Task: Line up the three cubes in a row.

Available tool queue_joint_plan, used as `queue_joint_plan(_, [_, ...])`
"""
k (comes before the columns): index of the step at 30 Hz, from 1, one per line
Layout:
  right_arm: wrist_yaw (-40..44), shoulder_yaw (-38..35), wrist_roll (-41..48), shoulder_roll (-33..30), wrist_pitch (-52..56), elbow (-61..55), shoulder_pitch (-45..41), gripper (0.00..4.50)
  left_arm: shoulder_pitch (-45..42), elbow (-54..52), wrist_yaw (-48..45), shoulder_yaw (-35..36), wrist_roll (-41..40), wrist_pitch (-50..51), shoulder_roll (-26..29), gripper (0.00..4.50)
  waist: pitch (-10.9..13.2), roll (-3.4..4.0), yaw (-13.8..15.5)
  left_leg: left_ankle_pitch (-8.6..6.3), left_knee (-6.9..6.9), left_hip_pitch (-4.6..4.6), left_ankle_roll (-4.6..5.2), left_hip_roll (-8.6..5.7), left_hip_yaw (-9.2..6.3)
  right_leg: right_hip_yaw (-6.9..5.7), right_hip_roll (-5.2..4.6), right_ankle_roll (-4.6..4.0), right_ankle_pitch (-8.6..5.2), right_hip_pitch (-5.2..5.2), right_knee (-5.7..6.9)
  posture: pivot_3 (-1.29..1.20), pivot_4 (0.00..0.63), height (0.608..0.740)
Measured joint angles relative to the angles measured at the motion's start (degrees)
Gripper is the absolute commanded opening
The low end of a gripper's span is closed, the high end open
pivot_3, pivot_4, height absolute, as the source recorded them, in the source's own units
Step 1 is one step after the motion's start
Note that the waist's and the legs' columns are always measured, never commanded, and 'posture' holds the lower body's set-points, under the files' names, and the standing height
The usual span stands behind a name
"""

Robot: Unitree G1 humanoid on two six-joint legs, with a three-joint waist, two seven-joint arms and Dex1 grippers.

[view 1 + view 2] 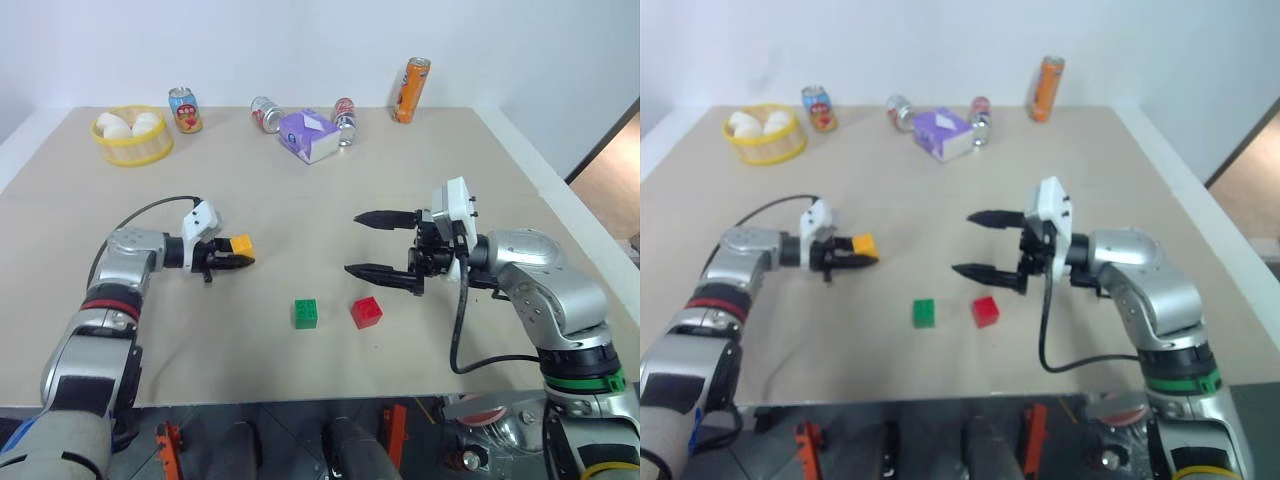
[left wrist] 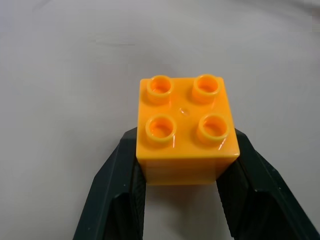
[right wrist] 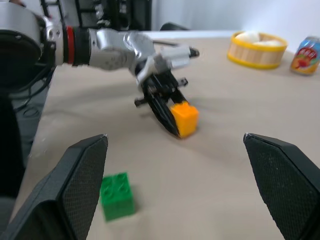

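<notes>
My left gripper (image 1: 232,256) is shut on the yellow-orange cube (image 1: 241,245) at the left of the table; its two black fingers (image 2: 117,182) press the cube's (image 2: 185,127) sides, studs up. The green cube (image 1: 306,312) and the red cube (image 1: 366,312) sit side by side near the front edge, a small gap between them. My right gripper (image 1: 382,243) hangs open above and just right of the red cube, fingers wide apart and pointing left. The right wrist view also shows the green cube (image 3: 116,195) and the left gripper holding the yellow-orange cube (image 3: 184,118).
At the back stand a yellow basket of white eggs (image 1: 131,136), several drink cans (image 1: 185,110), a purple-and-white tissue box (image 1: 309,136) and a tall orange can (image 1: 411,90). The table's right edge (image 1: 560,200) runs close to my right arm.
</notes>
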Motion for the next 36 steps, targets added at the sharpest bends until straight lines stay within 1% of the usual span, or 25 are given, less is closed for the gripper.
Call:
queue_joint_plan(4, [1.5, 0.0, 0.7, -1.0, 0.5, -0.9, 1.5, 4.5, 6.3, -12.8, -4.0, -0.3, -2.2, 3.7, 3.1, 1.34, 0.0, 0.0, 0.0, 0.01, 0.04, 0.02, 0.0, 0.03, -0.02, -0.02, 0.01, -0.02, 0.0, 0.01, 0.04, 0.0, 0.15, 0.74])
queue_joint_plan(5, [1.8, 0.0, 0.7, -1.2, 0.5, -1.2, 2.0, 4.5, 9.1, -19.1, -4.7, -0.3, -3.2, 5.9, 3.9, 1.34, 0.0, 0.0, 0.0, 0.01, 0.04, 0.06, 0.0, 0.03, 0.0, -0.01, 0.0, -0.01, 0.01, 0.04, 0.04, 0.0, 0.15, 0.74])
queue_joint_plan(11, [2.7, 0.0, 0.6, -1.4, 0.5, -1.2, 2.2, 4.5, 15.1, -32.3, -4.3, -2.0, -5.2, 11.9, 4.9, 1.34, 0.0, 0.0, 0.0, 0.01, 0.29, 0.12, 0.0, 0.04, 0.03, 0.01, -0.02, -0.19, -0.05, 0.14, 0.04, 0.0, 0.15, 0.74])
queue_joint_plan(19, [3.4, 0.1, 0.5, -1.9, 0.5, -1.2, 2.2, 4.5, 19.1, -33.7, -3.9, -3.8, -5.0, 12.5, 6.0, 1.34, 0.0, 0.0, 0.0, 0.02, 0.3, 0.14, 0.02, 0.06, 0.04, 0.0, -0.01, -0.25, -0.02, 0.13, 0.04, 0.0, 0.15, 0.74])
queue_joint_plan(33, [3.7, 0.1, 0.5, -2.4, 0.8, -1.2, 2.2, 4.5, 19.2, -33.5, -3.2, -4.3, -4.8, 11.3, 6.4, 1.34, 0.0, 0.0, 0.0, 0.02, 0.29, 0.14, 0.02, 0.06, 0.05, 0.01, -0.01, -0.26, -0.03, 0.12, 0.04, 0.0, 0.15, 0.74])
queue_joint_plan(34, [3.7, 0.1, 0.5, -2.4, 0.9, -1.2, 2.2, 4.5, 19.2, -33.5, -3.2, -4.3, -4.7, 11.3, 6.5, 2.36, 0.0, 0.0, 0.0, 0.02, 0.29, 0.14, 0.02, 0.06, 0.05, 0.01, -0.01, -0.26, -0.03, 0.12, 0.04, 0.0, 0.15, 0.74])
queue_joint_plan(35, [3.7, 0.1, 0.5, -2.4, 1.0, -1.2, 2.2, 4.5, 19.2, -33.5, -3.4, -4.5, -4.7, 11.3, 6.5, 2.61, 0.0, 0.0, 0.0, 0.02, 0.29, 0.14, 0.02, 0.06, 0.05, 0.01, -0.01, -0.26, -0.03, 0.12, 0.04, 0.0, 0.15, 0.74])
queue_joint_plan(36, [3.7, 0.1, 0.5, -2.4, 1.0, -1.2, 2.2, 4.5, 19.2, -33.5, -3.6, -4.6, -4.8, 11.3, 6.6, 3.04, 0.0, 0.01, 0.0, 0.02, 0.29, 0.14, 0.02, 0.06, 0.05, 0.01, -0.01, -0.26, -0.03, 0.13, 0.04, 0.0, 0.15, 0.74])
